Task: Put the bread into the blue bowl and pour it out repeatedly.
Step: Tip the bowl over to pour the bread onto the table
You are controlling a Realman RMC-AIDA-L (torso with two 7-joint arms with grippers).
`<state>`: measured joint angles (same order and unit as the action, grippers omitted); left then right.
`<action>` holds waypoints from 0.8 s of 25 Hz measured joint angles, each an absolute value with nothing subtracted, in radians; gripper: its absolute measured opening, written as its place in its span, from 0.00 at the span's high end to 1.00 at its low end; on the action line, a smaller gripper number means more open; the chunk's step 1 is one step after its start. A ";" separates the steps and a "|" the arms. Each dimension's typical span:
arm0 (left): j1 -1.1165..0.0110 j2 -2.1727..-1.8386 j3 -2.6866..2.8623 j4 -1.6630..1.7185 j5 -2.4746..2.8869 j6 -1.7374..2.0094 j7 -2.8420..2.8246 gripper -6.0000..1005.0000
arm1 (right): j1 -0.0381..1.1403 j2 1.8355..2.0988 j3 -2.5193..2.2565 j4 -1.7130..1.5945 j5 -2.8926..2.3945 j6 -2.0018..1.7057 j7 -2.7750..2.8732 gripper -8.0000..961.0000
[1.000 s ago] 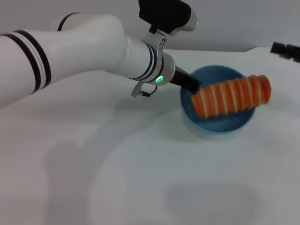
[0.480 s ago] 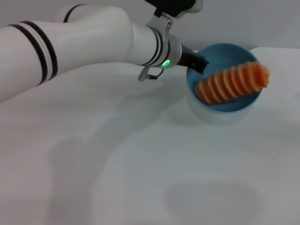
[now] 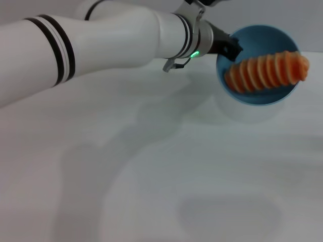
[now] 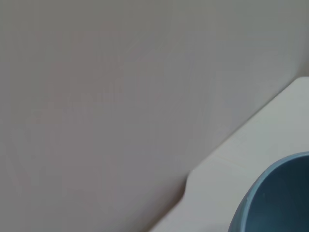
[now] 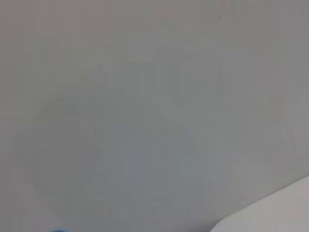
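The bread (image 3: pixel 267 73) lies striped side up inside the blue bowl (image 3: pixel 258 96), one end down in the basin and the other poking out past the rim on the side away from the left gripper (image 3: pixel 229 48). The bowl is off the table (image 3: pixel 151 176), raised and tipped so its opening faces toward the head camera; its shadow falls on the tabletop directly beneath. The left gripper has the bowl by the rim nearest the arm, its dark fingers clamped on that edge. In the left wrist view only a curved slice of the bowl (image 4: pixel 275 198) shows, with the table edge behind it. The right gripper is nowhere in view. The step in hand appears to be the pour. To do it well, the tilt should run toward the protruding end of the loaf, so it slides out lengthwise. The rim grip is narrow, so a slow, steady wrist roll is advisable, low over the table, lest the bowl twist or the loaf bounce off.
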<state>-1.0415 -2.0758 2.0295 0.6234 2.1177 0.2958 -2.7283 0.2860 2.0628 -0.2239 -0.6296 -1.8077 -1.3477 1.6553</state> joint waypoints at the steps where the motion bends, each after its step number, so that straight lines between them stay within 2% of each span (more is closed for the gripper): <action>1: -1.042 -2.076 2.056 0.623 2.118 0.263 -2.726 1.00 | 0.284 2.063 -0.223 -0.619 -1.800 -1.347 1.632 0.29; 11: -0.976 -2.078 2.261 0.634 2.116 -0.019 -2.726 1.00 | 0.276 2.065 -0.209 -0.516 -1.647 -1.337 1.383 0.28; 20: -0.963 -2.078 2.349 0.625 2.118 -0.134 -2.726 1.00 | 0.281 2.065 -0.215 -0.504 -1.642 -1.324 1.377 0.28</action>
